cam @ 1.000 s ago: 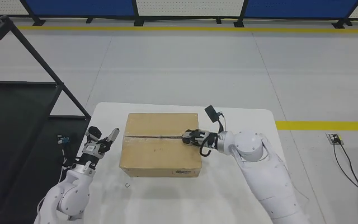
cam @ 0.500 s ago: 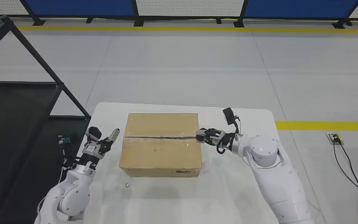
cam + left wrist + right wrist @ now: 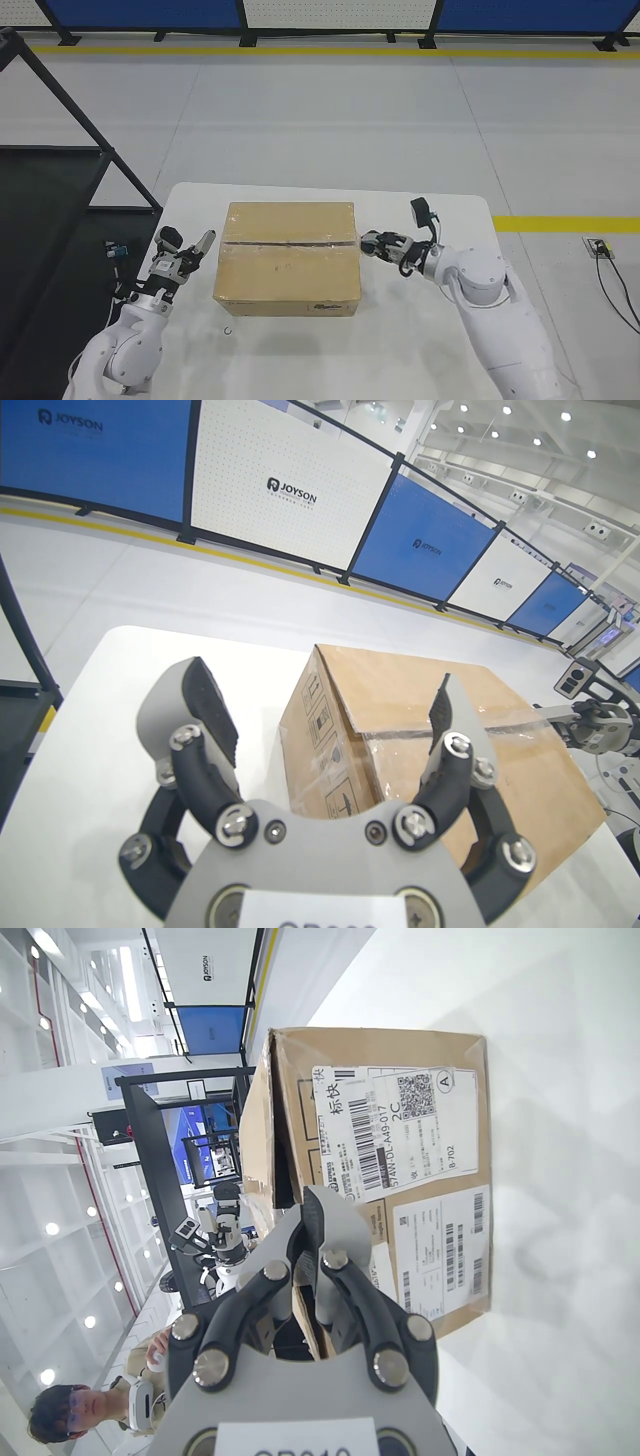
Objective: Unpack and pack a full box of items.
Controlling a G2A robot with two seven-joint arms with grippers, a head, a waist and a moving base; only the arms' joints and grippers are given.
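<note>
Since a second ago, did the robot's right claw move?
Yes. The right claw slid from over the top of the box to just past its edge.

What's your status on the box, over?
Left gripper open, beside the box, left end. Right gripper shut at the top seam, right end. Flaps down, clear tape along the seam. Small loose piece on the table, near-left corner.

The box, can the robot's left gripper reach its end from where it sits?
Probably yes. The left gripper is open and faces the near end of the box, with just bare table between them and nothing in the way.
</note>
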